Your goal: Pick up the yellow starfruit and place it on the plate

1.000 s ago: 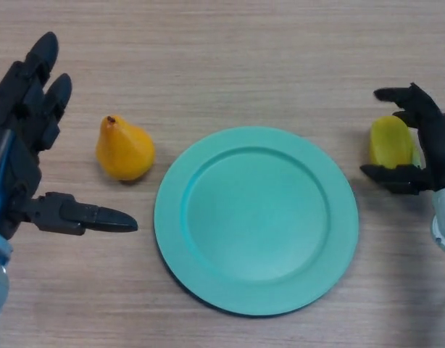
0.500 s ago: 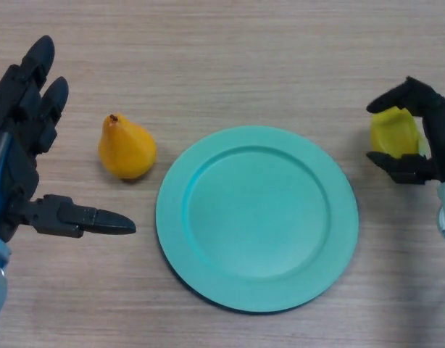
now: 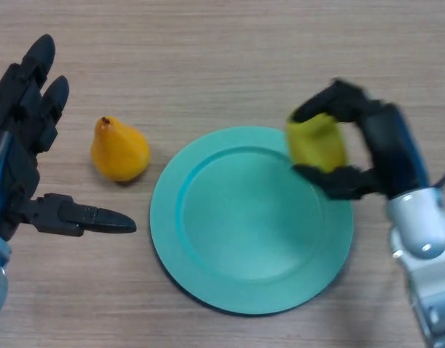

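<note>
Right hand (image 3: 378, 156): curled round the yellow starfruit (image 3: 318, 141), over the round teal plate (image 3: 208, 275) rim.
Left hand (image 3: 23, 156): spread wide, orange pear (image 3: 119, 150) just beside its fingers.

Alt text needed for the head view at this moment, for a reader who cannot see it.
The robot's right hand grips a yellow starfruit over the right rim of a round teal plate on a wooden table. The left hand rests open beside an orange-yellow pear, left of the plate.
</note>
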Robot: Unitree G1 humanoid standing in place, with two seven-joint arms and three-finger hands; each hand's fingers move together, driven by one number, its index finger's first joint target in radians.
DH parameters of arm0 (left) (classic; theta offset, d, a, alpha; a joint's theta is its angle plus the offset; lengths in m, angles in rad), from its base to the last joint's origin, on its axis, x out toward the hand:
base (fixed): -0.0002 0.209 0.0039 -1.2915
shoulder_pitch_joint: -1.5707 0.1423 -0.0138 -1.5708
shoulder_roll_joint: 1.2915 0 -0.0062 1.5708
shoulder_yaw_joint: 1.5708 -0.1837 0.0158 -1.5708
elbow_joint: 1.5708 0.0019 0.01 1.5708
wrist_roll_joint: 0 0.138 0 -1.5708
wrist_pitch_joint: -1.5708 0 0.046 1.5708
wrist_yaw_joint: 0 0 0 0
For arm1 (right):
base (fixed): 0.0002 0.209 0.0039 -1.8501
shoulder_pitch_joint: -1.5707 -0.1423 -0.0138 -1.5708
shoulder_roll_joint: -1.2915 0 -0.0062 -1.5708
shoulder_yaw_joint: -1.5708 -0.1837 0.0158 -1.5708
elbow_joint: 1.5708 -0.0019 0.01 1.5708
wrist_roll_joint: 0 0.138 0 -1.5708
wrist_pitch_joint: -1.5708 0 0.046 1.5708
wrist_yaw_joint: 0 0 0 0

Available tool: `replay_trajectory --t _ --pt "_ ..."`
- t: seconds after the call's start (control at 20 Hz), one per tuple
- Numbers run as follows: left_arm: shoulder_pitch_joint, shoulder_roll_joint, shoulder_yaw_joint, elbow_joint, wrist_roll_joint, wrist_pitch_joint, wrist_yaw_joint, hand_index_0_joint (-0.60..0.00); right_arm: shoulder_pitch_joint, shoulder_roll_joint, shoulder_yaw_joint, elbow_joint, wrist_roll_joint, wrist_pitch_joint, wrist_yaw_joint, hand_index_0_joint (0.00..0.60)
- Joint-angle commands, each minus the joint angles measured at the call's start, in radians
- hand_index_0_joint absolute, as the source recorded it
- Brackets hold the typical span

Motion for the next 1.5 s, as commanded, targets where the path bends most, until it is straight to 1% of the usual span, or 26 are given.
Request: replay_trajectory --t 0.05,0.1,0.15,0.25,0.3,0.35,0.4,0.5,0.55,0.6,0.65,0.7,0.75,0.8,0.9,0.95,1.0,1.05,1.1,1.15,1.2,1.25,1.3,1.35,1.5 --pt "-0.033 0.033 0.058 -0.056 -0.035 -0.094 0.022 0.0 0.006 -0.006 0.061 -0.122 0.087 -0.044 -0.047 0.6" --pt "-0.032 0.033 0.058 -0.056 -0.034 -0.096 0.02 0.0 0.013 -0.006 0.088 -0.123 0.076 -0.055 -0.062 0.6" --pt "-0.033 0.034 0.061 -0.057 -0.037 -0.093 0.017 0.0 0.03 -0.005 0.132 -0.118 0.104 -0.052 -0.079 0.6" --pt "-0.034 0.038 0.065 -0.076 -0.045 -0.075 0.013 0.0 0.044 -0.005 0.175 -0.118 0.118 -0.047 -0.096 0.6" --pt "-0.034 0.038 0.067 -0.081 -0.045 -0.077 0.012 0.0 0.046 -0.005 0.187 -0.112 0.11 -0.054 -0.102 0.6" --pt "-0.032 0.039 0.067 -0.092 -0.043 -0.069 0.007 0.0 0.068 -0.005 0.207 -0.114 0.143 -0.069 -0.101 0.6" --pt "-0.031 0.038 0.068 -0.096 -0.041 -0.071 0.005 0.0 0.073 -0.005 0.216 -0.106 0.136 -0.083 -0.106 0.6" --pt "-0.027 0.037 0.07 -0.111 -0.038 -0.062 0.003 0.0 0.102 -0.005 0.229 -0.121 0.164 -0.062 -0.096 0.6" --pt "-0.026 0.035 0.07 -0.113 -0.039 -0.065 0.004 0.0 0.103 -0.005 0.23 -0.125 0.164 -0.058 -0.095 0.45" --pt "-0.025 0.033 0.069 -0.114 -0.039 -0.07 0.006 0.0 0.104 -0.005 0.231 -0.128 0.161 -0.055 -0.095 0.35" --pt "-0.02 0.029 0.067 -0.122 -0.047 -0.073 0.01 0.0 0.103 -0.005 0.23 -0.137 0.144 -0.053 -0.101 0.2" --pt "-0.014 0.026 0.066 -0.133 -0.054 -0.071 0.012 0.0 0.099 -0.005 0.227 -0.144 0.132 -0.057 -0.109 0.1" --pt "-0.003 0.029 0.078 -0.176 -0.077 -0.021 0.005 0.0 0.081 -0.005 0.21 -0.164 0.137 -0.064 -0.136 0.0" --pt "0.001 0.03 0.08 -0.189 -0.075 -0.005 -0.001 0.0 0.074 -0.005 0.202 -0.171 0.146 -0.06 -0.142 0.0" --pt "0.011 0.02 0.076 -0.205 -0.053 -0.011 -0.01 0.0 0.052 -0.005 0.163 -0.202 0.159 -0.078 -0.16 0.0" --pt "0.018 0.007 0.07 -0.209 -0.057 -0.018 -0.001 0.0 0.046 -0.005 0.123 -0.232 0.149 -0.096 -0.16 0.0" --pt "0.023 0.003 0.066 -0.211 -0.058 -0.022 0.003 0.0 0.043 -0.005 0.099 -0.249 0.142 -0.104 -0.158 0.0" --pt "0.023 0.002 0.066 -0.222 -0.072 -0.009 0.008 0.0 0.058 -0.005 0.049 -0.306 0.14 -0.101 -0.124 0.0" --pt "0.021 0.003 0.066 -0.228 -0.078 -0.002 0.011 0.0 0.071 -0.005 0.025 -0.341 0.141 -0.082 -0.093 0.0" --pt "0.027 0.0 0.057 -0.236 -0.076 0.006 0.008 0.0 0.09 -0.005 -0.029 -0.399 0.165 -0.054 -0.055 0.0" --pt "0.029 0.0 0.057 -0.243 -0.08 0.017 0.005 0.0 0.1 -0.005 -0.052 -0.426 0.187 -0.038 -0.04 0.0" --pt "0.03 0.002 0.063 -0.26 -0.09 0.051 0.0 0.0 0.142 -0.005 -0.098 -0.51 0.24 0.041 0.014 0.0" --pt "0.031 0.004 0.066 -0.27 -0.097 0.071 -0.002 0.0 0.159 -0.005 -0.117 -0.542 0.257 0.064 0.031 0.0" --pt "0.034 0.004 0.067 -0.28 -0.096 0.094 -0.011 0.0 0.187 -0.014 -0.142 -0.598 0.255 0.117 0.064 0.0" --pt "0.035 -0.003 0.056 -0.286 -0.092 0.107 -0.018 0.0 0.206 -0.023 -0.147 -0.655 0.228 0.158 0.09 0.0"
